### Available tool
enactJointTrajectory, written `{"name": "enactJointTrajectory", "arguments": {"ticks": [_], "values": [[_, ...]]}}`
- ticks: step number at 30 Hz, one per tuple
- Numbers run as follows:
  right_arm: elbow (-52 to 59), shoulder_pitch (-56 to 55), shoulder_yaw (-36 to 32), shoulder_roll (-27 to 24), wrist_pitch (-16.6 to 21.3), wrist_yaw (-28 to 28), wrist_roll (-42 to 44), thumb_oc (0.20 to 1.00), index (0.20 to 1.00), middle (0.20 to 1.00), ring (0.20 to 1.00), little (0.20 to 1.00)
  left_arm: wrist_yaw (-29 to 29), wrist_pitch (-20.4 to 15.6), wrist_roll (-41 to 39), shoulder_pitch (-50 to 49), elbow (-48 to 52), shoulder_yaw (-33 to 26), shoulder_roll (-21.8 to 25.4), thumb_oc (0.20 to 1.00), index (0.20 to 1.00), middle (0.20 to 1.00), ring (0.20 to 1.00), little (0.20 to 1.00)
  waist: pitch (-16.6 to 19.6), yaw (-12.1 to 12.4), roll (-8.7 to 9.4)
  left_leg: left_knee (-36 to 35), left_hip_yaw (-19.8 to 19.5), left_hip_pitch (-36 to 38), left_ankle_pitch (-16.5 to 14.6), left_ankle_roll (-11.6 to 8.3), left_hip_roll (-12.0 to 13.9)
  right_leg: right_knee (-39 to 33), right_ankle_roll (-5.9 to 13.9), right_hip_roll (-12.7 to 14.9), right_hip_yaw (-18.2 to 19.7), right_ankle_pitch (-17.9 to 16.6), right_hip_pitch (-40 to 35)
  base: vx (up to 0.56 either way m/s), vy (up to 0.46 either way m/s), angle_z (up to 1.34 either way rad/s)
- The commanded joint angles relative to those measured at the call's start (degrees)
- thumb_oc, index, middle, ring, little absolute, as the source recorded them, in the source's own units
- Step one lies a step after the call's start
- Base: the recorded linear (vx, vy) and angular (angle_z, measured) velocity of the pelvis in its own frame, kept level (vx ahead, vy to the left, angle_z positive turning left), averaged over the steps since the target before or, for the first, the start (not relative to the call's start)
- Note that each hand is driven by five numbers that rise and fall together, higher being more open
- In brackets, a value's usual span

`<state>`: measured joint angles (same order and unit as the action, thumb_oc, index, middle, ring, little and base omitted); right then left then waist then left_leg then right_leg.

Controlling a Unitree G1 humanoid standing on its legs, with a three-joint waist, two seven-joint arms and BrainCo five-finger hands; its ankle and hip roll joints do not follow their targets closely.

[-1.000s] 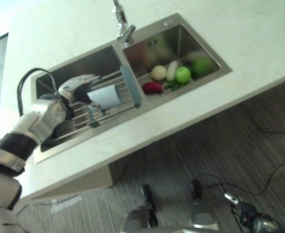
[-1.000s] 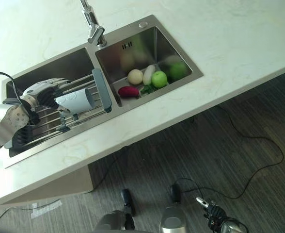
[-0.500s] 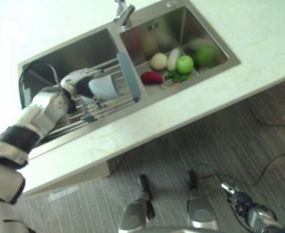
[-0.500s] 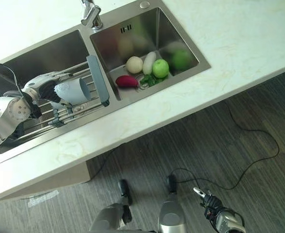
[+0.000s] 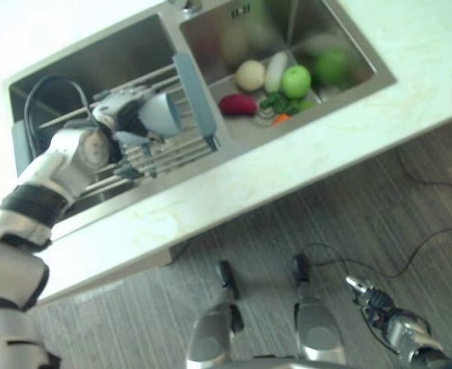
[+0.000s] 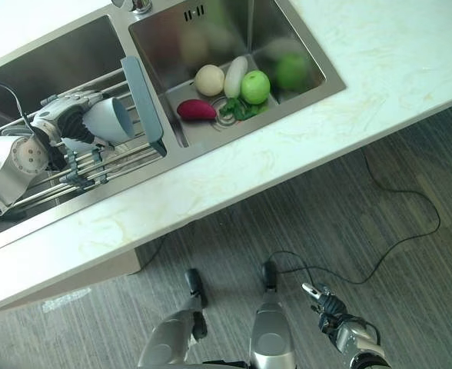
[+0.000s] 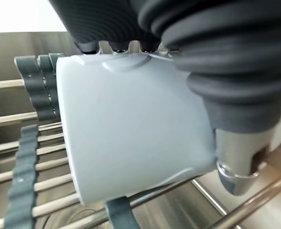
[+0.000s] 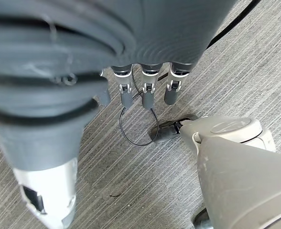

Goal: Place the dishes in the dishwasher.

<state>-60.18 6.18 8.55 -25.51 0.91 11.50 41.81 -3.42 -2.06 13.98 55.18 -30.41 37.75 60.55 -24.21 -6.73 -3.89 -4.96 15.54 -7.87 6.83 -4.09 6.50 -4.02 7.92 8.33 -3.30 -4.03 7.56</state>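
My left hand (image 6: 57, 121) is shut on a pale white cup (image 6: 109, 121), fingers over its side and thumb (image 7: 241, 157) against the rim end. The cup (image 7: 131, 133) lies tilted on its side just over the bars of the metal drying rack (image 6: 107, 163) that spans the left sink basin (image 5: 72, 73). I cannot tell whether it touches the bars. My right hand (image 6: 340, 329) hangs low over the floor at the lower right, its fingers (image 8: 147, 90) straight and holding nothing.
The right sink basin (image 6: 287, 31) holds a green apple (image 6: 255, 86), a red vegetable (image 6: 197, 111) and other produce. A grey end bar (image 6: 142, 104) of the rack lies by the divider. The pale counter (image 6: 303, 146) runs along the front edge above dark floor.
The whole view has shifted with the camera. My left hand keeps its hold on the cup over the rack, and the cup has turned slightly. The right hand still hangs by the floor.
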Motion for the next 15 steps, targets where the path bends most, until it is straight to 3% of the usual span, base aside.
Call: {"name": "enactJointTrajectory", "arguments": {"ticks": [1,2,3,7,15], "values": [[0.6,0.8,1.3,-1.1,1.7,0.4,3.7,1.0,1.0,1.0,1.0,1.0,-4.4,3.7,0.3,2.1,-5.5,0.5,-1.9,1.0,1.0,1.0,1.0,1.0,0.0,0.2,2.18,0.0,-5.2,-0.6,-1.3,-3.02,3.1,1.5,5.87,6.6,-4.1,-5.1,3.7,0.0,0.0,0.0],[0.7,1.0,1.4,-1.1,1.7,0.5,3.9,1.0,1.0,1.0,1.0,1.0,-5.2,4.2,0.3,2.2,-6.0,0.8,-2.2,1.0,1.0,1.0,1.0,1.0,-0.1,0.2,2.19,0.0,-5.2,-0.7,-1.3,-3.02,3.1,1.6,5.89,6.6,-4.1,-5.1,3.8,0.0,0.0,0.0],[1.3,1.6,1.6,-1.2,1.7,0.3,4.2,1.0,1.0,1.0,1.0,1.0,-7.1,4.2,1.6,1.9,-6.9,1.3,-2.5,0.2,0.2,0.2,0.2,0.2,-0.4,0.2,2.17,0.0,-5.2,-0.8,-1.2,-3.05,3.1,1.6,5.91,6.6,-4.0,-5.2,4.0,0.0,0.0,0.0],[1.5,2.5,2.1,-1.7,1.9,0.4,4.9,1.0,1.0,1.0,1.0,1.0,-9.7,3.4,2.6,2.5,-8.0,3.5,-2.7,0.2,0.2,0.2,0.2,0.2,-0.6,0.1,2.05,0.0,-4.9,-0.8,-1.3,-3.06,3.1,1.7,6.0,6.8,-4.2,-5.2,4.1,0.0,0.0,0.0],[1.5,2.5,2.2,-1.9,1.9,0.5,4.9,1.0,1.0,1.0,1.0,1.0,-6.8,1.5,3.2,2.7,-7.5,4.3,-1.8,0.2,0.2,0.2,0.2,0.2,0.2,0.1,1.83,0.0,-4.6,0.0,-1.6,-3.14,3.0,1.6,5.88,6.9,-4.5,-4.9,3.3,0.0,0.0,0.0]]}}
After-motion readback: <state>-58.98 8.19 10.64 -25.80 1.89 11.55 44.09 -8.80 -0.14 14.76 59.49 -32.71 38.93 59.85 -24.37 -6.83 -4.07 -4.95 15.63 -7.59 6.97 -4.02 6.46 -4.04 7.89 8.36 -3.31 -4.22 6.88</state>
